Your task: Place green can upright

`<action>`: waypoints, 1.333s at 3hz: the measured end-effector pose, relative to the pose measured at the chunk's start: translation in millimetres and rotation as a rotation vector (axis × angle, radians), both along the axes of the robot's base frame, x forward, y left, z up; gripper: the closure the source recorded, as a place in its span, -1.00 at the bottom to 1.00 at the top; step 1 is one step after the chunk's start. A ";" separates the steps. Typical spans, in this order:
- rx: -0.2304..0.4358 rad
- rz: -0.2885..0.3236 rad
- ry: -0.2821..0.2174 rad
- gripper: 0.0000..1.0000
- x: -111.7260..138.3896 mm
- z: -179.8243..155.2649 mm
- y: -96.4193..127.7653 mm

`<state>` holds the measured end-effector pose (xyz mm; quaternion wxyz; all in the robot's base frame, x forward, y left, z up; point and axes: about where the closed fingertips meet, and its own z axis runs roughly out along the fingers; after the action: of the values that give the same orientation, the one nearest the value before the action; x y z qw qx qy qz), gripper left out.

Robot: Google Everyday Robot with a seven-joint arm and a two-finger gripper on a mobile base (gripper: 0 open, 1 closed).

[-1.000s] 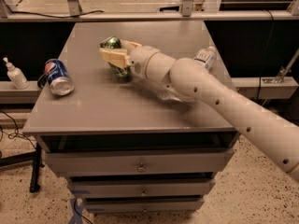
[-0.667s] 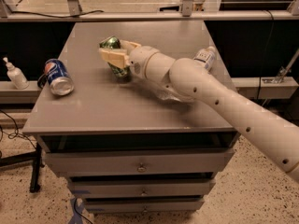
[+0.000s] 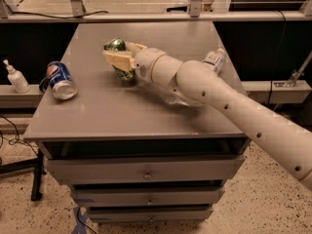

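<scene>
Cream gripper [image 3: 120, 51] clamped on the green can [image 3: 117, 45]

The smooth, rounded white arm [image 3: 229, 101] reached across a matte grey cabinet top [image 3: 146, 113] with drawers [image 3: 146, 170] beneath, standing on a speckled floor [image 3: 273, 204]. The glossy, mottled-green can sat tilted between the fingers, toward the back left of the top. A blue Pepsi can [image 3: 61, 80] lay on its side nearby.

The green can [image 3: 116, 45], light green with darker mottling, is clasped between the beige fingers of the hand [image 3: 123, 56] near the middle of the counter [image 3: 97, 111]. It is tilted, its top leaning toward the far left.
</scene>
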<state>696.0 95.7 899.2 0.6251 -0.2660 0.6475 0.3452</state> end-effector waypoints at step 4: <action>-0.050 -0.157 -0.129 0.18 -66.7 103.2 -94.1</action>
<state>629.4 1.7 1002.4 0.6840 -0.2517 0.6330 0.2611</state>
